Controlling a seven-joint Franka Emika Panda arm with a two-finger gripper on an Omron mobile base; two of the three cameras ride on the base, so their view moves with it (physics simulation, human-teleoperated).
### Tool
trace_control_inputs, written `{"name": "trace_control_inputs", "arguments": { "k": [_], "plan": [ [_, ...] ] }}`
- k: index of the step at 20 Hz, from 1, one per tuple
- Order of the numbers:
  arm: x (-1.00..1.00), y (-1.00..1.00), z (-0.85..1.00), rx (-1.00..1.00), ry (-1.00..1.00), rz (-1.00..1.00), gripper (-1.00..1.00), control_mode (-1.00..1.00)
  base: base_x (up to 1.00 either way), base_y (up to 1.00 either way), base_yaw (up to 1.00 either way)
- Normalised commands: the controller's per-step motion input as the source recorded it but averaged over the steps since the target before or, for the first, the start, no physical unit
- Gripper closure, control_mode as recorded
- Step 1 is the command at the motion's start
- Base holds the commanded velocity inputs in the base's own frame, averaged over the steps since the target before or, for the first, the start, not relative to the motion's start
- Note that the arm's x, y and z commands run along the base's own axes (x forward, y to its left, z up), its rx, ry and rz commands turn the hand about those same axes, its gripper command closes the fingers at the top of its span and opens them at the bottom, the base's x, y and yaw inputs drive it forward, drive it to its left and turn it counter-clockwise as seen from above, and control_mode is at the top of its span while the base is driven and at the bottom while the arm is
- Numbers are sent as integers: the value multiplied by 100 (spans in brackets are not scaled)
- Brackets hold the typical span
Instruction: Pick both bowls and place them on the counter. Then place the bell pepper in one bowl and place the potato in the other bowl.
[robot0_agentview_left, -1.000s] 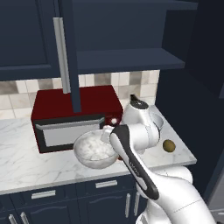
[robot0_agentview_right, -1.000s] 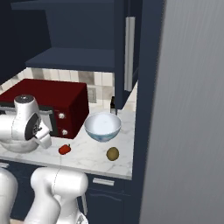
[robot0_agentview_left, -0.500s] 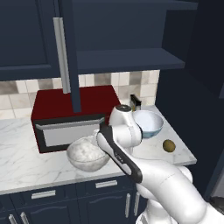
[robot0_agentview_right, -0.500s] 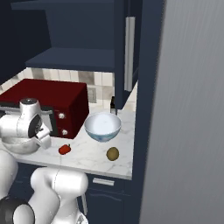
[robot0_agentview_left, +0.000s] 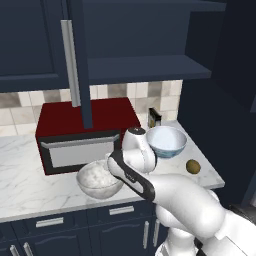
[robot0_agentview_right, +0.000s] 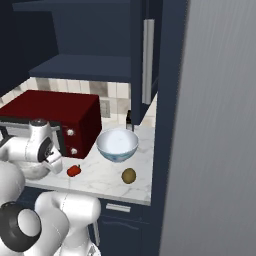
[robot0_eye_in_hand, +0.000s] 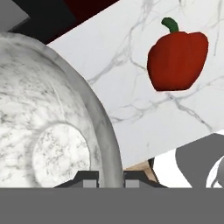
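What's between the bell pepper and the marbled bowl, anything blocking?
Nothing visible. In the hand view only bare counter separates the bell pepper from the marbled bowl, whose rim sits in the shut pincer. The potato and blue-patterned bowl sit off to the side.

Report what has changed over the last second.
The gripper, shut on the rim of the marbled bowl, has lowered it toward the counter. The patterned bowl, bell pepper and potato have stayed put.

Blue-patterned bowl (robot0_agentview_right: 117, 144) on counter (robot0_agentview_right: 107, 177), red pepper (robot0_agentview_right: 74, 171) front-left, potato (robot0_agentview_right: 129, 175) front-right
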Motion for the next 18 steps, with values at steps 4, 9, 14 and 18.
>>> {"name": "trace_control_inputs", "arguments": {
  "k": [4,9,14,18],
  "plan": [
    [21,0,-31,0,-2,-6,100,-100,0,0,0],
    [10,0,-15,0,-3,-7,100,-100,0,0,0],
    [0,0,-8,0,0,-2,-100,-100,0,0,0],
    [0,-5,0,2,0,0,-100,-100,0,0,0]
  ]
}}
